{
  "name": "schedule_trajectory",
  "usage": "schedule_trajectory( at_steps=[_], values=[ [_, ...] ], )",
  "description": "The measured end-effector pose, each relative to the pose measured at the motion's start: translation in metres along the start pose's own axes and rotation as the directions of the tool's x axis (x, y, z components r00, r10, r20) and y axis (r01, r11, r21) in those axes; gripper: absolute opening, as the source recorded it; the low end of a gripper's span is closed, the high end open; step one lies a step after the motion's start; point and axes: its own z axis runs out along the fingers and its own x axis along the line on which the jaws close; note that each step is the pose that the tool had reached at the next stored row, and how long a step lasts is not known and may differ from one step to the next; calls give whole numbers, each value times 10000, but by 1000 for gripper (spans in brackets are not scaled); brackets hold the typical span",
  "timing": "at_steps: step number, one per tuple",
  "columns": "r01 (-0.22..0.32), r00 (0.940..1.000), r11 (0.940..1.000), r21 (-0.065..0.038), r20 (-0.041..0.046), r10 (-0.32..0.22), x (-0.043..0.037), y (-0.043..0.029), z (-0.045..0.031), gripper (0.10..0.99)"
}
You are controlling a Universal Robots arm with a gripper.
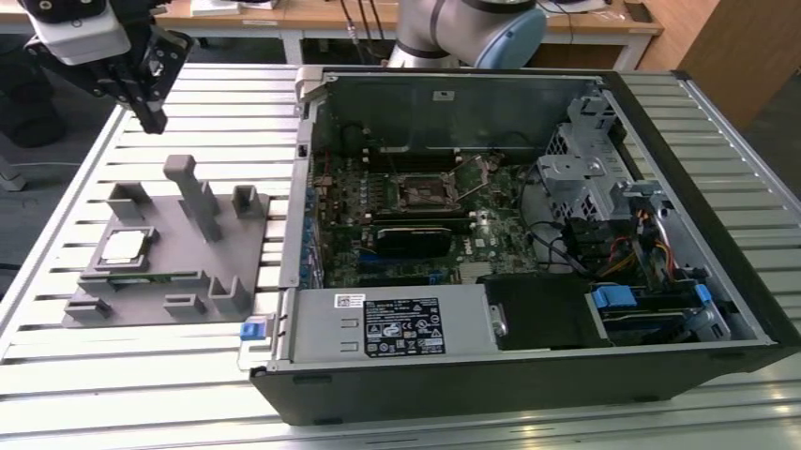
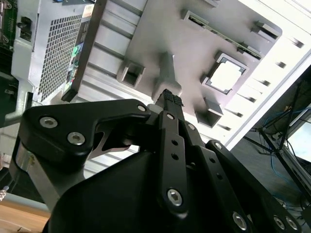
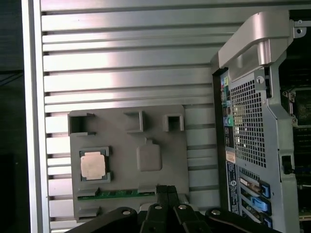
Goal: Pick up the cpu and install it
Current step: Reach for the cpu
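Spotted black two-finger metal pincer [image 1: 153,120] fully closed, ribbed fingertips [image 2: 170,99] pressed together, gripping nothing, touching nothing. Hangs in air over silver slatted aluminium table [image 1: 188,103], at 12 o'clock from small square silver-topped cpu [image 1: 122,247] in exterior view, well apart from it. Found cpu lying flat in square recess of grey plastic fixture plate [image 1: 169,258]. Logged open black desktop computer case [image 1: 501,394] at 3 o'clock from plate, just beside it, with black rectangular motherboard socket [image 1: 423,194] inside.
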Motion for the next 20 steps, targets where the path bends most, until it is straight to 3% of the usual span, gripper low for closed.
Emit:
schedule_trajectory(
  at_steps=[13, 20],
  values=[
    [-1, 10000, 10000, 0, -7, 1, 376, -29, 11, 106],
    [-1, 10000, 10000, -1, -8, 1, 642, -50, 21, 106]
  ],
)
